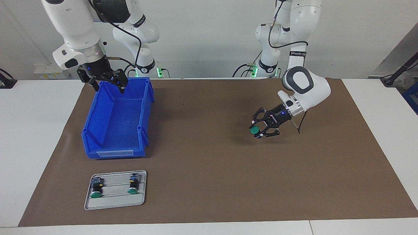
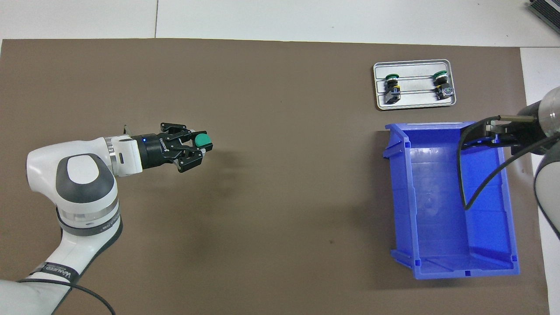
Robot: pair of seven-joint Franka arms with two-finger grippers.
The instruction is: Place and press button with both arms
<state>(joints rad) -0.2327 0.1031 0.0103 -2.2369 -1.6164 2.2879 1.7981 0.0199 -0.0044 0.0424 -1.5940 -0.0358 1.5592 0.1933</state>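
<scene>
My left gripper (image 1: 262,129) is shut on a button (image 1: 255,130) with a round green cap and a black body. It holds the button tilted on its side, above the brown mat toward the left arm's end of the table; both also show in the overhead view, gripper (image 2: 197,146) and button (image 2: 203,140). My right gripper (image 1: 108,86) hangs open and empty over the end of the blue bin (image 1: 114,152) farthest from the robots. It shows in the overhead view (image 2: 479,133) over the bin (image 2: 450,266).
A grey tray (image 1: 116,201) lies farther from the robots than the bin, with two more green-capped buttons (image 1: 95,189) (image 1: 133,186) lying on it. The tray (image 2: 414,101) shows in the overhead view too. The brown mat (image 1: 209,169) covers the table's middle.
</scene>
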